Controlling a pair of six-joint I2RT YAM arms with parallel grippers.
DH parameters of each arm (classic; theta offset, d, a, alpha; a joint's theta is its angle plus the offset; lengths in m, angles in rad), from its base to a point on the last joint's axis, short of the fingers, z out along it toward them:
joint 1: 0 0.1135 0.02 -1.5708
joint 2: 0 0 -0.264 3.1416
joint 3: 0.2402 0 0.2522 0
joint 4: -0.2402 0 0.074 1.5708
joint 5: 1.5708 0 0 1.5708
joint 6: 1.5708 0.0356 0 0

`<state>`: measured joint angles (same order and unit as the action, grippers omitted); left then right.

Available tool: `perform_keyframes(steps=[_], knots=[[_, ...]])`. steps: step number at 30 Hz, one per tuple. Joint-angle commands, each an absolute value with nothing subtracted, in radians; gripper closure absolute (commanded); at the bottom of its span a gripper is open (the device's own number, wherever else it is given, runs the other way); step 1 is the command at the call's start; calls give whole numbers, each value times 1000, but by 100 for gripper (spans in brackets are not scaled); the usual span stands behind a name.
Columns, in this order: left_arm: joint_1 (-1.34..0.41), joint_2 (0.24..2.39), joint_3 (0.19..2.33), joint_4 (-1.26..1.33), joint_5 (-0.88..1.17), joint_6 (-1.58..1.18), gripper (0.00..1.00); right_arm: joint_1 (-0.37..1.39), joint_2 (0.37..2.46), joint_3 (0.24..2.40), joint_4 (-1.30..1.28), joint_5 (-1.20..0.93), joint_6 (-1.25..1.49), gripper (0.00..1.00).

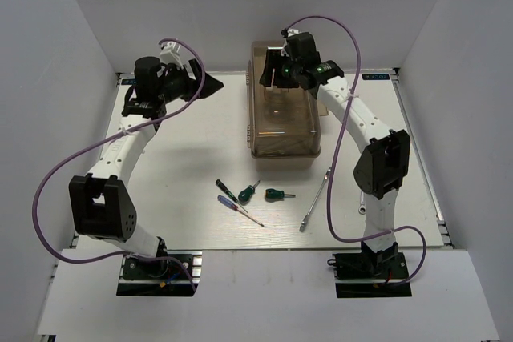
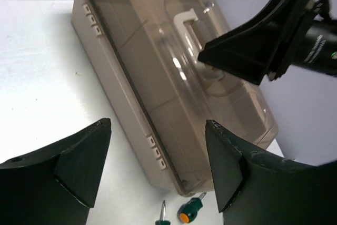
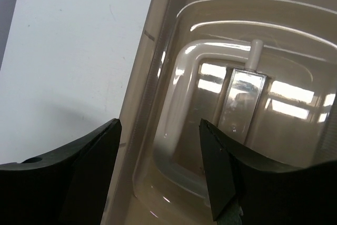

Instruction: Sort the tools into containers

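Note:
The tan toolbox (image 1: 284,110) stands shut at the table's middle back, its translucent brown lid down. My left gripper (image 1: 210,86) is open and empty just left of the box, facing its side (image 2: 131,93). My right gripper (image 1: 276,70) is open above the box's far end, over the lid and its pale handle (image 3: 181,125). On the table in front lie a black-handled screwdriver (image 1: 227,191), a green one (image 1: 247,193), a stubby green one (image 1: 276,195), a blue one (image 1: 232,206) and a long silver wrench (image 1: 315,200). A short wrench (image 1: 362,206) shows beside the right arm.
White walls enclose the table (image 1: 184,150) on the left, back and right. The right arm (image 1: 377,158) stands just right of the toolbox. The left wrist view shows the right gripper (image 2: 253,51) over the lid and the stubby screwdriver (image 2: 190,210) below the box's corner.

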<state>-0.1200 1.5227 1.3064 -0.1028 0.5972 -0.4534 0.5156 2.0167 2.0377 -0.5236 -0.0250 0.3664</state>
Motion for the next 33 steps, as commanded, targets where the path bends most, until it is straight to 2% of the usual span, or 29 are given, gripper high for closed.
perform_keyframes(steps=[1,16,23,33], knots=[[-123,1526,1362,-55,626,-477,18,511,2023,2028,-541,-23,425,33],[-123,1545,1442,-26,626,-499,17,511,2069,1985,-554,-196,566,34],[-123,1577,1442,9,669,-529,17,482,2075,1979,-445,-414,653,37],[-132,1727,1531,77,772,-601,17,426,2062,1974,-344,-554,712,46]])
